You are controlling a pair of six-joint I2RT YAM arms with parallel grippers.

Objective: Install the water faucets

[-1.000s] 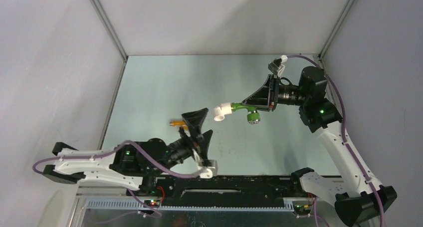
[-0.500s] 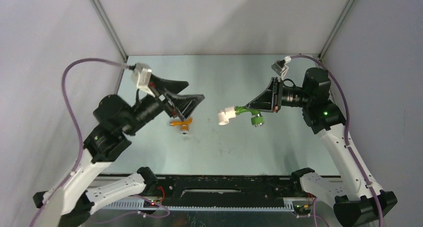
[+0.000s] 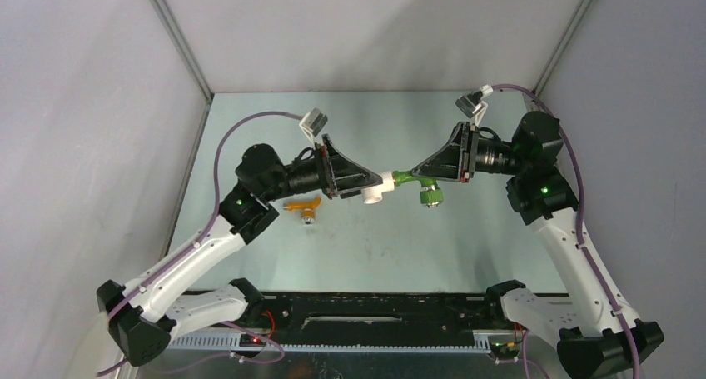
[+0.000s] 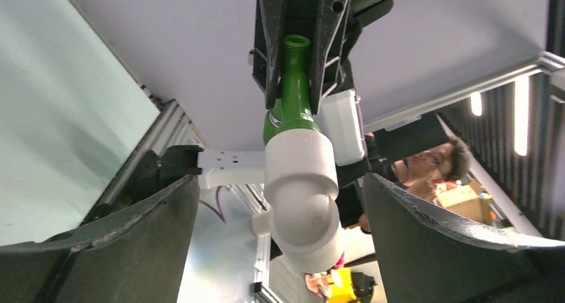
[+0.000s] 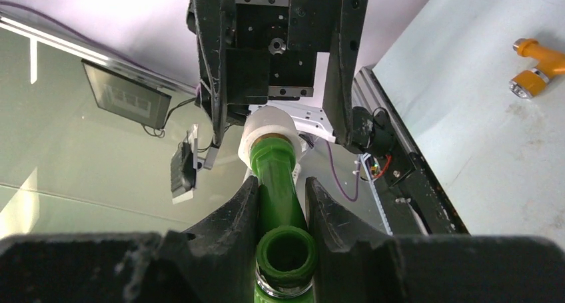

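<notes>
Where the two arms meet, at the centre of the top view, the right gripper (image 5: 281, 186) is pressed together on the green faucet (image 5: 274, 164), its stem being pinched on both sides by the dark fingers (image 5: 233, 213). The faucet is held clear of the table (image 3: 275, 129), with its round knob hanging below the spout just right of centre in the top view. A white elbow fitting (image 4: 301, 183) is seated on the far end of the green stem. The fitting is flanked by the left gripper (image 4: 280, 183), whose jaws are spread wide; in the left wrist view a gap is seen on each side, so the fitting is not touched. The orange faucet (image 3: 302, 206) is laid on its side on the table, left of centre in the top view and just below the left arm's wrist. It is seen again at the upper right of the right wrist view.
</notes>
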